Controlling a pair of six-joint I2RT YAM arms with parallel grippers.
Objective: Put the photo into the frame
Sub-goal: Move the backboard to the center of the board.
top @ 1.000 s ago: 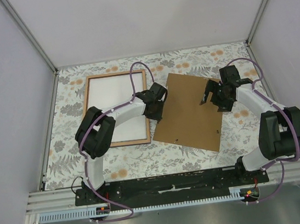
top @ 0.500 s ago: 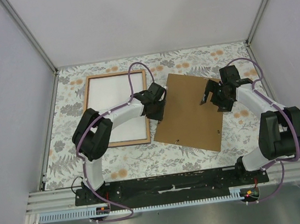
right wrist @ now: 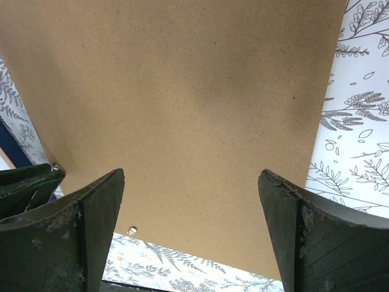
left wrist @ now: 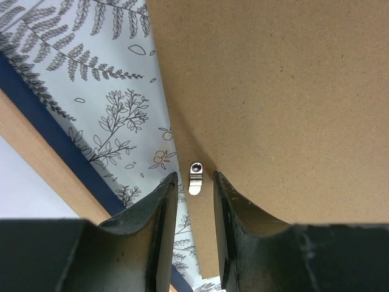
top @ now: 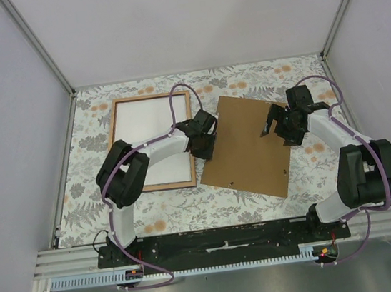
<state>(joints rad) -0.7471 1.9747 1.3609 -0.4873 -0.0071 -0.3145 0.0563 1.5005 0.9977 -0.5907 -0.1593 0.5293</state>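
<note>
Two arms, and very little movement over the last second. The left arm's elbow shifted a touch, but the left gripper [top: 204, 143] stayed at the left edge of the backing board [top: 247, 146]. Its jaws were nearly together, with a narrow gap straddling a small metal tab [left wrist: 195, 177], and nothing pinched that I could see. The right gripper [top: 277, 122] had not moved. It was spread wide and empty over the board's right side. The board was unshifted. The photo [top: 150, 139] lay white back up inside the frame [top: 154, 187], left of the board. My read: the photo was seated, the board pickup was pending, and no grip had been made yet.
</note>
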